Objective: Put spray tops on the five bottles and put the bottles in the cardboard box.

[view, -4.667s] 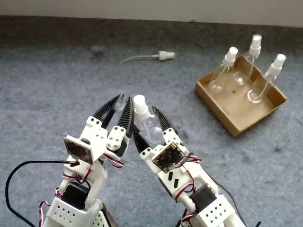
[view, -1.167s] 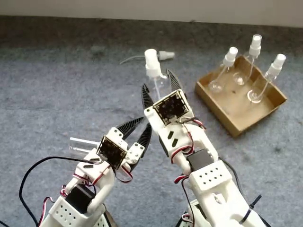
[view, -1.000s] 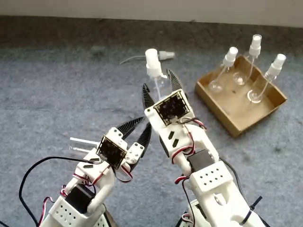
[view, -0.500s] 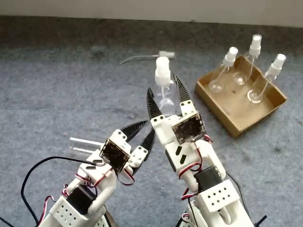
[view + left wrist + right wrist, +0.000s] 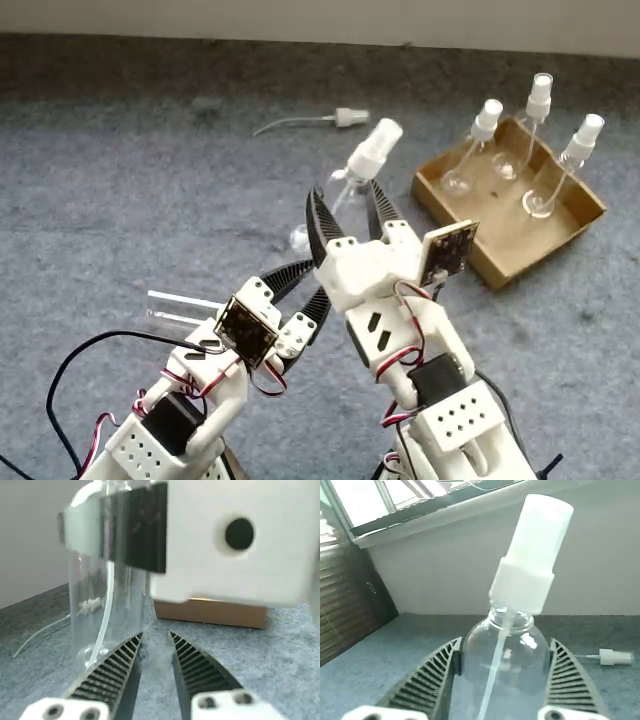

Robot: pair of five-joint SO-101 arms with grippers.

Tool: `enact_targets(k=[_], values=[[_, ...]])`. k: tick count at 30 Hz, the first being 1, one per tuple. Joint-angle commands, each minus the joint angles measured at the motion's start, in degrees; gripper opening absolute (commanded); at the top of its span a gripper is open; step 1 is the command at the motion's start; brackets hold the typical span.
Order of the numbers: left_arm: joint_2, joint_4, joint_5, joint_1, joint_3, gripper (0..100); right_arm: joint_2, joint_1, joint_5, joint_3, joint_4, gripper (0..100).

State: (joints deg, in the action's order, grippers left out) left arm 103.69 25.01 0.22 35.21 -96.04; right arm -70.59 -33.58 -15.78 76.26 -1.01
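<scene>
Bottle (image 5: 345,190) with spray top (image 5: 375,146), tilted, clamped in the right gripper (image 5: 347,197) near the box (image 5: 455,236); left gripper (image 5: 305,285) alongside, seemingly slightly apart.

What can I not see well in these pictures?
- High view: the left arm hides one end of the clear thing lying beside it, so I cannot tell whether it has a top.
- Right wrist view: the bottom of the bottle in the right hand is cut off by the edge.
- Left wrist view: the blurred right arm, close to the lens, covers most of the box.
</scene>
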Motion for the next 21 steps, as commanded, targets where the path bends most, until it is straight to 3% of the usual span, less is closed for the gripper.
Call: enact_targets(k=[1, 4, 9, 21], values=[[-0.31, -0.09, -0.26, 1.19, -1.10, 3, -1.45, -3.91, -0.70, -1.10, 4.62, 19.9], [-0.31, -0.09, -0.26, 0.92, -1.10, 3, -1.45, -4.62, -0.44, -1.19, 7.87, 19.9], [-0.31, 0.09, -0.53, 0.75, -1.10, 3, -1.45, -5.41, 7.03, -1.19, 8.13, 19.9], [-0.31, -0.09, -0.35, -3.12, -1.10, 3, -1.45, -11.30, 7.74, -5.76, 9.10, 19.9]])
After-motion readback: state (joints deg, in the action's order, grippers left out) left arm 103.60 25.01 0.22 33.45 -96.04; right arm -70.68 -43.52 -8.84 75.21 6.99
